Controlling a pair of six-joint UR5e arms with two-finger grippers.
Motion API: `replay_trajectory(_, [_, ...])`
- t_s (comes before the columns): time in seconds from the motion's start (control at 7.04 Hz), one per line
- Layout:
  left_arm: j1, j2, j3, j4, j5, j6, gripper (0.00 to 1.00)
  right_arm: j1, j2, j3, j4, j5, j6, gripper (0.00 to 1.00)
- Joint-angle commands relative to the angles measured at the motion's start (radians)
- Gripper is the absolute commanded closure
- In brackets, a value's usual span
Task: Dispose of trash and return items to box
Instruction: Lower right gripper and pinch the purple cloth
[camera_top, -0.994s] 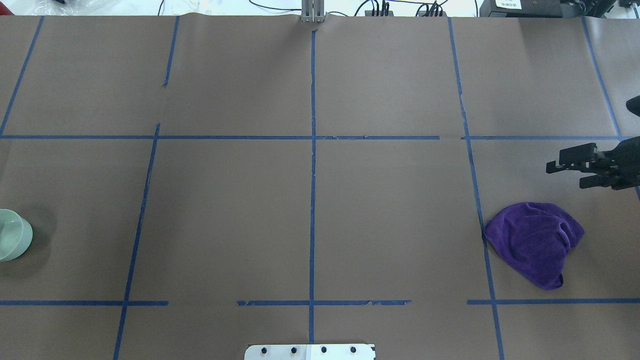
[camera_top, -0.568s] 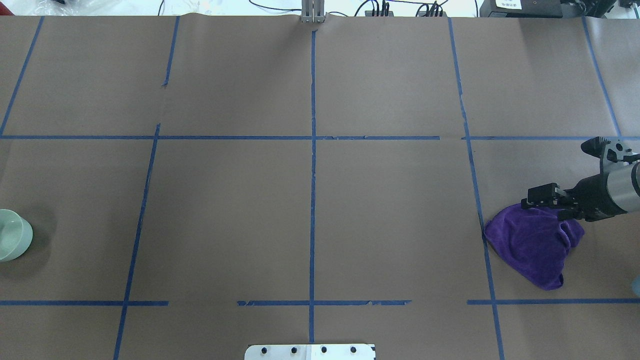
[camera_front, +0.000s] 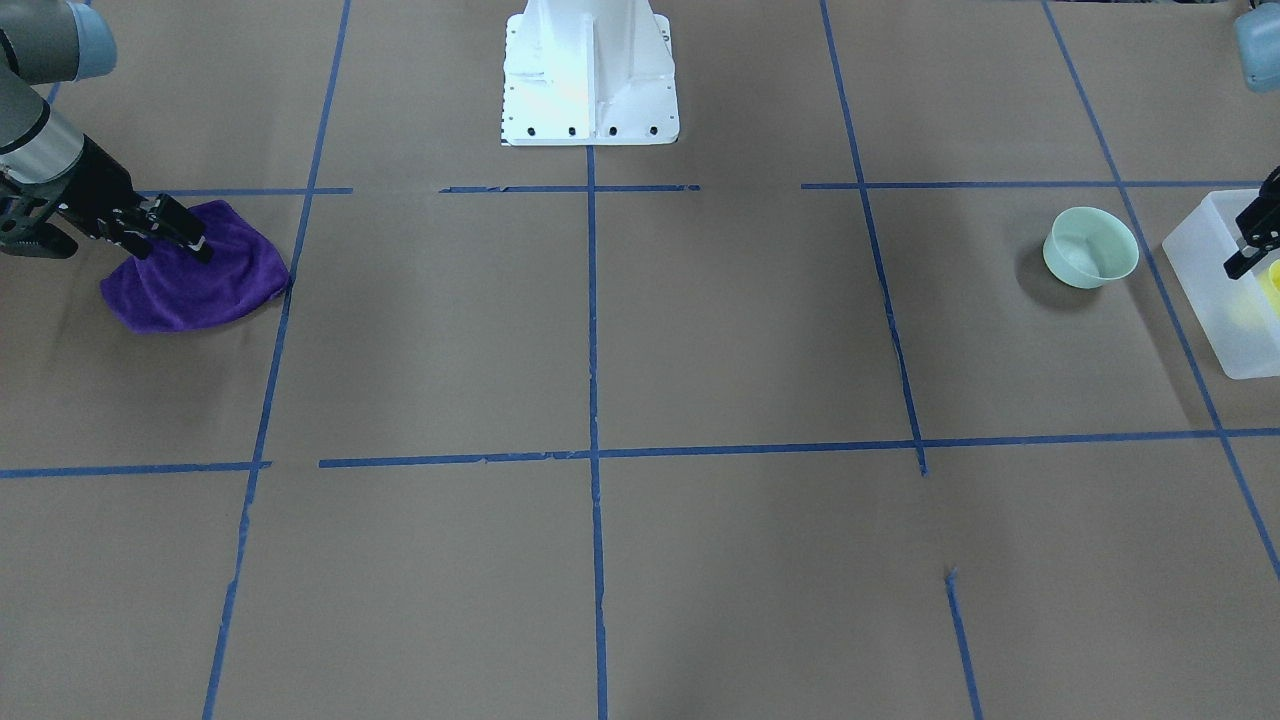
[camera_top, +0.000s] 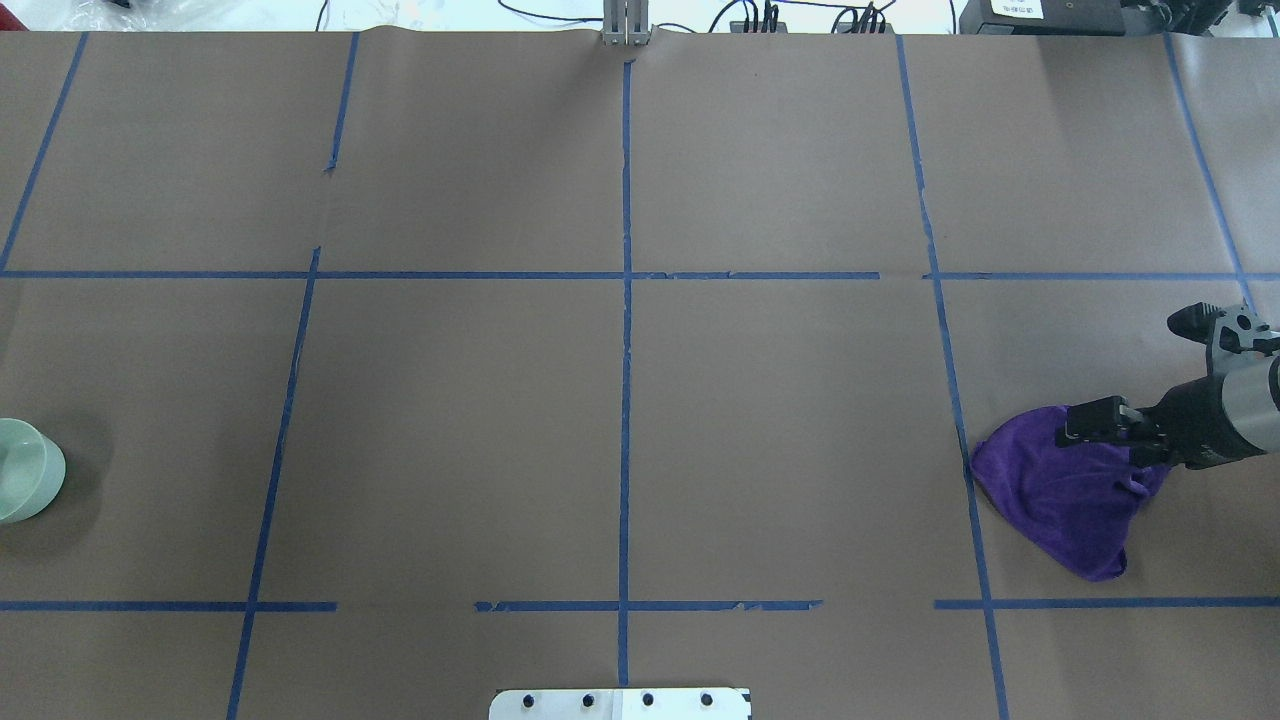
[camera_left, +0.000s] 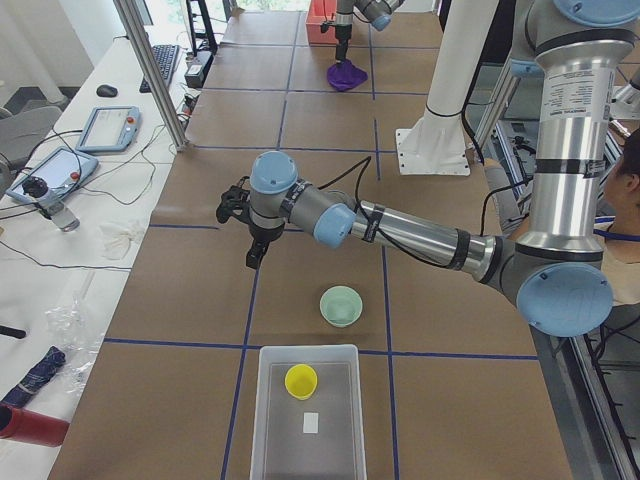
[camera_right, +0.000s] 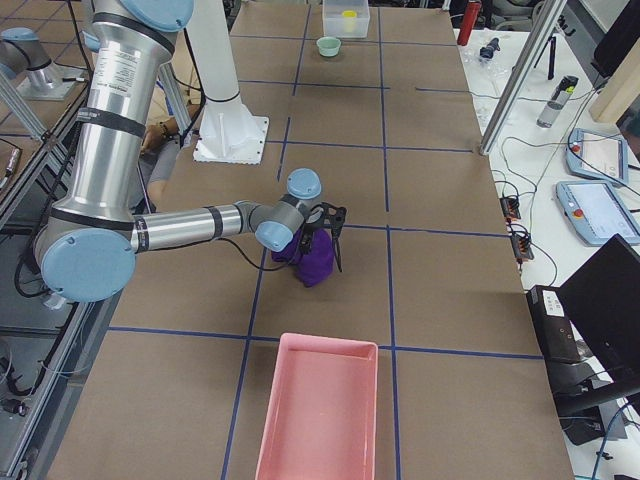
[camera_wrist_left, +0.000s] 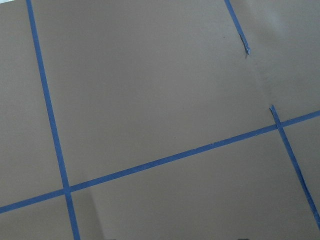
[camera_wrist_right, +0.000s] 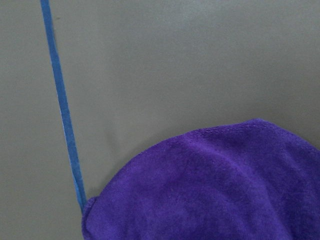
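Surface (camera_top: 450, 400): brown paper, blue tape grid. White base (camera_front: 590, 70) stands mid-edge on the robot's side, and all places below are read from it.

- Pink tray (camera_right: 318, 420): far right of the base, past the cloth.
- Box (camera_left: 330, 450): far left of the base, at the end of the surface. Holds the cup.
- Purple cloth (camera_top: 1070, 500): right of the base, bunched, its inner edge touching a tape line.
- Right hand (camera_top: 1090, 425): pointed down onto the cloth's edge farthest from the base. Fingers parted, tips a little above the fabric.
- Left hand (camera_left: 253, 258): raised above the surface left of the base, near the bowl and box. The fingers are wide open.
- Mint bowl (camera_front: 1090, 247): left of the base, upright, just short of the box, not touching it.
- Yellow cup (camera_left: 301, 381): upright inside the box, towards the wall nearest the base.
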Motion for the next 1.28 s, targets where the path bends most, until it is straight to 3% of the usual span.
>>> replay_trajectory(0.0, [0.002,0.002,0.002,-0.013,-0.002,-0.001,0.13,0.032,-0.017,0.012,-0.003,0.002,-0.004,0.02])
replay_trajectory(0.43, [0.005,0.003,0.010,-0.025,-0.002,-0.001,0.13,-0.045,-0.038,0.001,-0.015,-0.033,-0.007,0.04])
replay_trajectory(0.57, [0.005,0.005,0.006,-0.025,-0.002,-0.001,0.13,-0.050,-0.040,-0.010,-0.018,-0.057,-0.005,0.22])
replay_trajectory(0.71, [0.005,0.005,0.004,-0.027,-0.002,-0.001,0.12,-0.050,-0.037,-0.016,-0.017,-0.093,-0.005,0.95])
replay_trajectory(0.85, [0.005,0.005,0.002,-0.027,-0.002,-0.001,0.12,-0.050,-0.029,-0.014,-0.015,-0.079,-0.007,1.00])
replay_trajectory(1.14, [0.037,0.005,0.015,-0.027,0.002,-0.007,0.12,-0.017,-0.026,0.027,-0.007,-0.062,-0.007,1.00])
